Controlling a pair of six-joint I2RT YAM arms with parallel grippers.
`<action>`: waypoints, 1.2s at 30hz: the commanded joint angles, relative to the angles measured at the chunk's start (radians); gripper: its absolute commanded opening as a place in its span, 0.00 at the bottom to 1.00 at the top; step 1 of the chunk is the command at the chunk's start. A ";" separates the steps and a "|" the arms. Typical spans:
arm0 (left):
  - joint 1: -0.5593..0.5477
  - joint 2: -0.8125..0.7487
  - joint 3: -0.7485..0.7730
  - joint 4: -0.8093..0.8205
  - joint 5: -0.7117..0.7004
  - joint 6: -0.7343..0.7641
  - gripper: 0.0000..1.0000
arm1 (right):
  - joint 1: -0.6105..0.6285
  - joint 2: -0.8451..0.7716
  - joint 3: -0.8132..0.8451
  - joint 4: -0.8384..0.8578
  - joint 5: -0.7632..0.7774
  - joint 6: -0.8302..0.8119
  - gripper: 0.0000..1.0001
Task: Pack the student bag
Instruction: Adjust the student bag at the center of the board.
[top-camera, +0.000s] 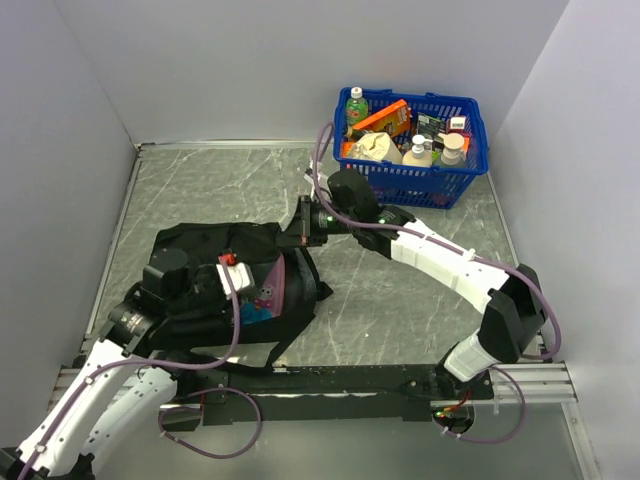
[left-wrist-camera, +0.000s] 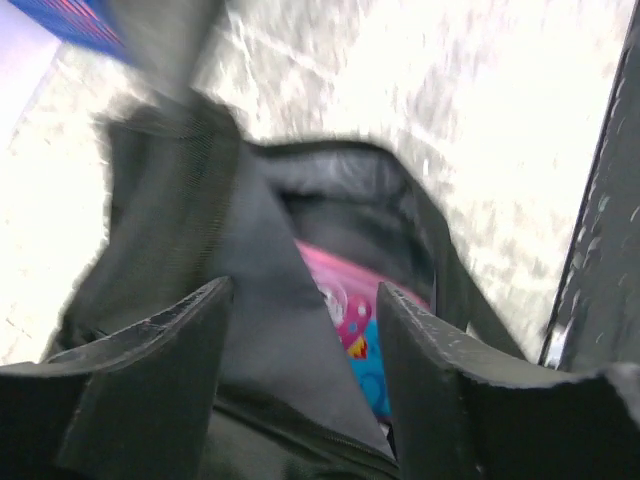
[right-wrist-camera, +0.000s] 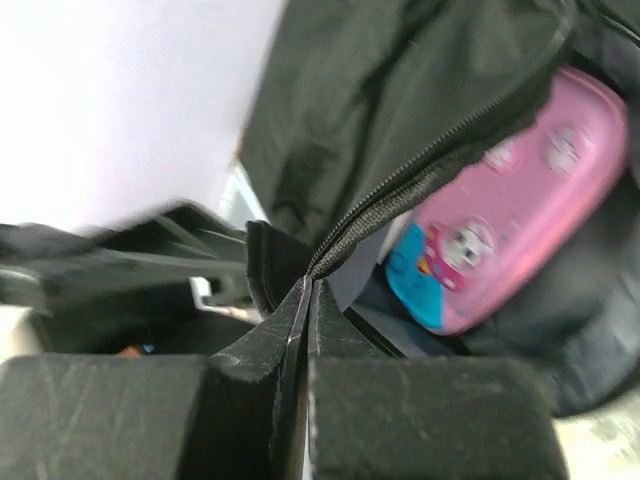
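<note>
Eyes on the student bag, we see it open on the table, near-left, right gripper pinching its zipper edge, jaws pressed together, left gripper spread above the opening, pink case inside.

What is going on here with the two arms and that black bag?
Two robot arms are at the soft black fabric backpack lying on the table. The right gripper is shut on its zippered edge; the left gripper hangs open at the mouth. A pink and blue case is already inside. The blue plastic basket of groceries stands apart, far right.
</note>
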 joint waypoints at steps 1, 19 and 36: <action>0.009 0.032 0.149 0.069 0.024 -0.168 0.67 | 0.004 -0.123 -0.085 -0.095 0.062 -0.078 0.00; 0.136 0.167 -0.106 0.089 -0.360 0.024 0.64 | 0.240 -0.388 -0.545 -0.151 0.063 -0.190 0.01; 0.172 0.182 -0.012 -0.122 -0.271 0.055 0.60 | -0.140 -0.051 -0.191 -0.053 0.117 -0.547 0.60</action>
